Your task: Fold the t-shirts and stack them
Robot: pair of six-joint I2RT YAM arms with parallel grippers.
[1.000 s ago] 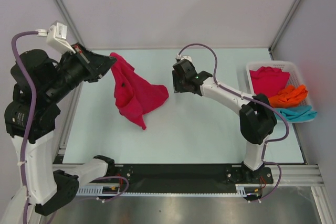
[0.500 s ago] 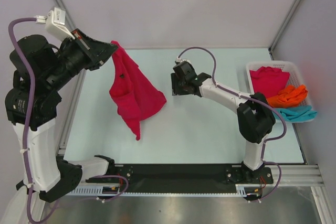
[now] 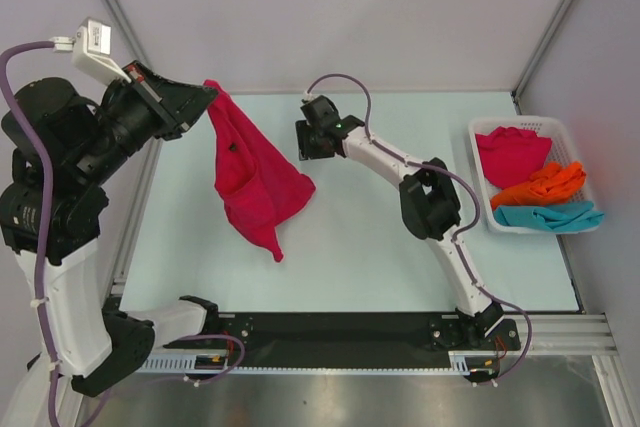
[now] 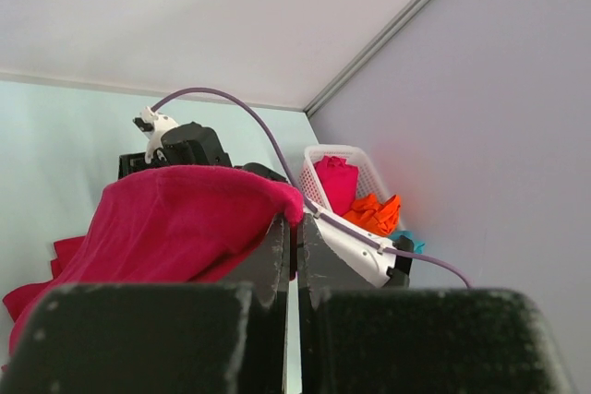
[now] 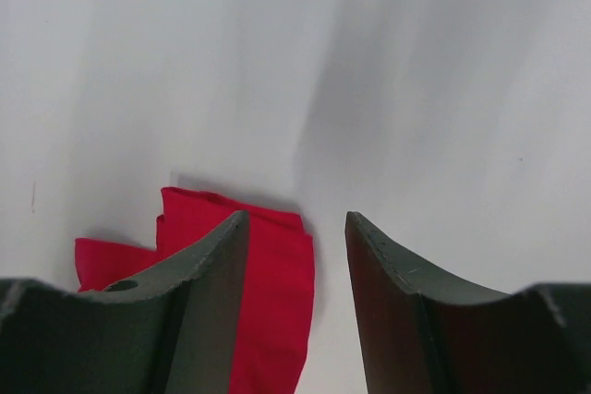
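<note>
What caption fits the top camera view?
A crimson t-shirt hangs from the shut left gripper; the open right gripper hovers beside it.

Left arm (image 3: 65,307) and right arm (image 3: 375,155): white link shells, black joint housings. A lilac cable (image 3: 340,78) loops along each. White camera block (image 3: 95,47) on left wrist. Right tool (image 5: 297,220) fingers (image 5: 199,292) matte black. Bases on black rail (image 3: 340,330).

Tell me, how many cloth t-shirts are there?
4: crimson t-shirt hanging from the left gripper; red t-shirt, orange t-shirt and teal t-shirt in the white slatted plastic basket. More may hide underneath.
</note>
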